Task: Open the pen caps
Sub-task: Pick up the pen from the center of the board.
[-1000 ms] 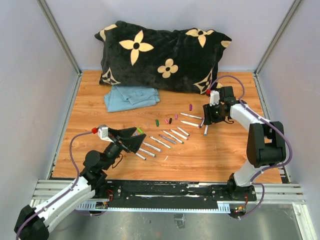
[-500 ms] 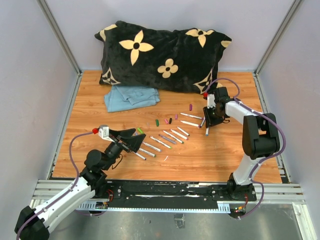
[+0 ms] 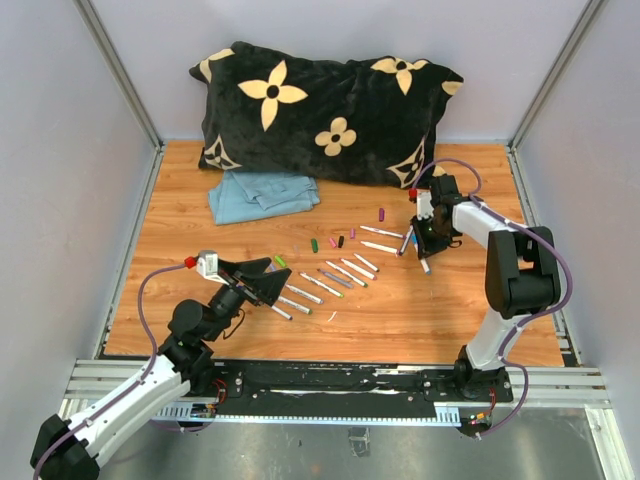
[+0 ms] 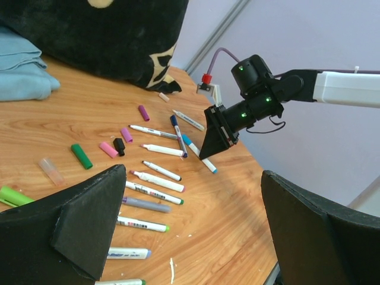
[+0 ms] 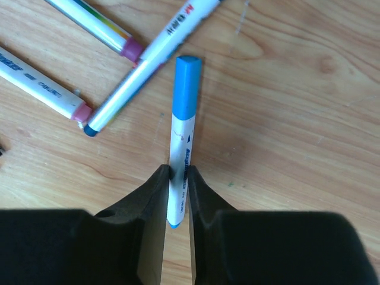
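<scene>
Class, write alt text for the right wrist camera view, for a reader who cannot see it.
The right gripper pinches a white pen by its barrel, its blue cap still on and pointing away. Three other pens lie beyond it on the wooden table.

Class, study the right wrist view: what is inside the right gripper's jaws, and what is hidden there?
The right gripper pinches a white pen by its barrel. Its blue cap, still on, sticks out past the pads, which cover the barrel's sides there.

Print on blue-cap pen barrel & others: illegible.
</scene>
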Robot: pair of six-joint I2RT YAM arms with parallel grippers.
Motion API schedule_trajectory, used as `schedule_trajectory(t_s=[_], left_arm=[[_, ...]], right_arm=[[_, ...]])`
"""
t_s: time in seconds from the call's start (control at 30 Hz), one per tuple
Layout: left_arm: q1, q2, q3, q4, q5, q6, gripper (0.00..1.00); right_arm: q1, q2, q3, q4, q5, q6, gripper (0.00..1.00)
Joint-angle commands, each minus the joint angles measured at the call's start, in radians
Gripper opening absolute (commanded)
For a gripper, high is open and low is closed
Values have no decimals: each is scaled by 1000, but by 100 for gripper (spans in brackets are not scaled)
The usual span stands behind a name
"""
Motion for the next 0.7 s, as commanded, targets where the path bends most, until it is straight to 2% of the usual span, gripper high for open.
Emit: schedule_trajectory(t_s=[0.0, 0.43, 0.67], left_arm=[[5, -18, -17, -6, 20, -7, 99], [5, 24, -9, 46, 79, -44, 99], [5, 93, -11, 137, 122, -65, 99]], right_arm=[[-44, -38, -7, -65, 0, -69, 18], [-63, -25, 28, -186, 58, -210, 17], [-67, -61, 9, -221, -7, -253, 18]])
